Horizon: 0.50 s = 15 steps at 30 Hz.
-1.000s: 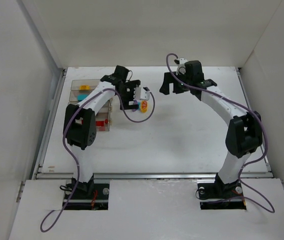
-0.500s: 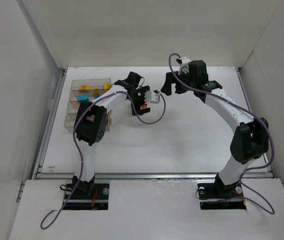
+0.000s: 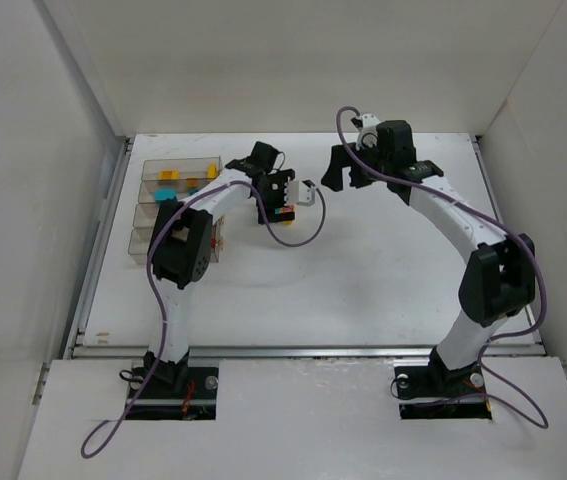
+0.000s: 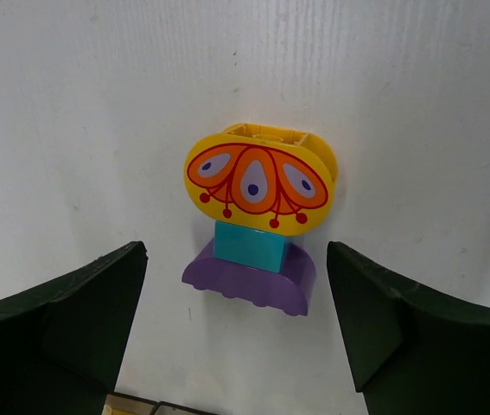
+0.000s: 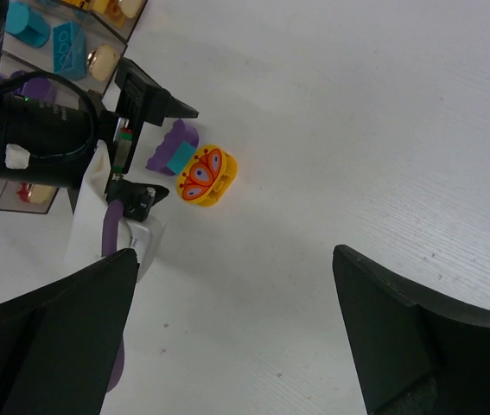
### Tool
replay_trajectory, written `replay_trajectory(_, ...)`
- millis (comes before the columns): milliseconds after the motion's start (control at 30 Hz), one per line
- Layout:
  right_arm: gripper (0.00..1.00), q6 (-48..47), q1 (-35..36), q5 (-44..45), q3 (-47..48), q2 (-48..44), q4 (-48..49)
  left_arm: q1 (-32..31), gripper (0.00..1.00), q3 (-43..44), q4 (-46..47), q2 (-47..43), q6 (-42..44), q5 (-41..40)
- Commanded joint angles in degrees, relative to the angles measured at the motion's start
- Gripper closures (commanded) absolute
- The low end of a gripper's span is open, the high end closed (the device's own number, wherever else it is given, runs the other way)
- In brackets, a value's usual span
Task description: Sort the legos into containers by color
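Note:
Three stacked legos lie on their side on the white table: a yellow-orange round brick with a butterfly print (image 4: 260, 177), a teal brick (image 4: 246, 246) and a purple arched brick (image 4: 249, 278). My left gripper (image 4: 238, 341) is open just short of the purple end, one finger on each side, touching nothing. In the right wrist view the same stack (image 5: 194, 169) lies beside the left gripper (image 5: 145, 130). My right gripper (image 5: 236, 346) hangs open and empty well above the table. In the top view the left gripper (image 3: 283, 195) covers the stack. The containers (image 3: 181, 161) stand at the far left.
The clear bins hold yellow (image 3: 173, 174) and teal (image 3: 168, 192) bricks, also in the right wrist view's top left corner (image 5: 63, 47). The left arm's purple cable (image 3: 308, 225) loops near the stack. White walls enclose the table on three sides.
The left arm has moved slightly and its gripper now sits lower over the stack, jaws slightly narrower. The right gripper shifted a little early on, then stayed still.

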Motion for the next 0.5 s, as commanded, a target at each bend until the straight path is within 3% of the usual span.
replay_trajectory(0,0.01,-1.07,-0.61,-0.99,3.51,0.90,0.00,-0.10,0.19,-0.45,2.24,0.90,1.99,-1.84)
replay_trajectory(200,0.01,-1.07,-0.61,-1.52,4.74,2.13,-0.52,-0.10,0.30,-1.07,2.86,1.96,2.69,-1.84)
replay_trajectory(300,0.01,-1.07,-0.61,-1.52,5.79,2.74,-0.52,-0.10,0.48,-1.07,2.86,2.57,3.22,-1.84)
replay_trajectory(400,0.01,-1.07,-0.61,-2.04,6.32,3.27,-1.05,-0.10,0.73,-1.07,2.86,3.19,3.22,-1.32)
replay_trajectory(467,0.01,-1.07,-0.61,-2.05,6.33,3.28,-1.58,-0.10,0.80,-1.07,3.48,3.19,2.43,-0.79)
